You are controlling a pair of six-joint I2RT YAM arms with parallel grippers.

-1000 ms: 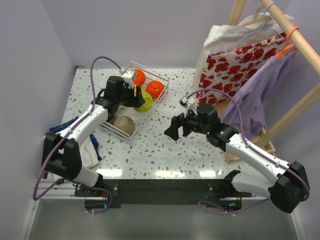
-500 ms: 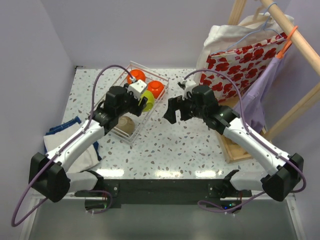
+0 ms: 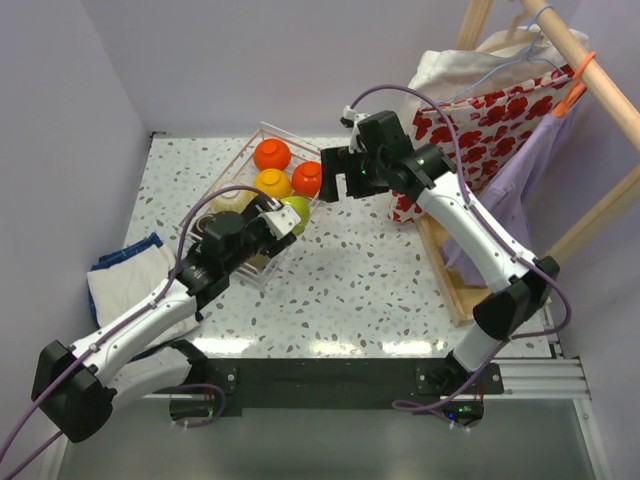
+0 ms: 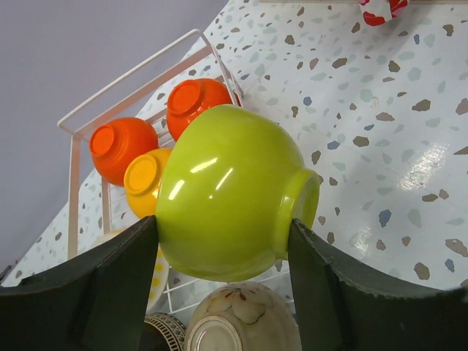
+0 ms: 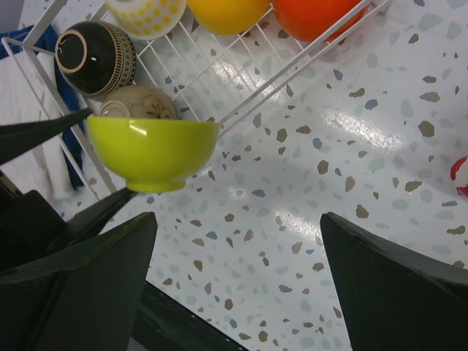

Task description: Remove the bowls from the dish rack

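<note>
One lime green bowl (image 4: 227,190) gripped between its rim and foot by left pincer (image 4: 219,234); glossy, rigid, likely slippery, breakable. Right pincer (image 5: 235,227) spread, empty.

- A speckled terrazzo table top (image 3: 350,290) is seen, glossy under the light.
- A wooden clothes rack (image 3: 612,98) is set at the table's right side.
- A white cloth with red flowers (image 3: 490,115), a purple garment (image 3: 530,190) and a cream garment (image 3: 440,70) are hung on it.
- A blue and white cloth (image 3: 115,275) is laid folded at the left edge.
</note>
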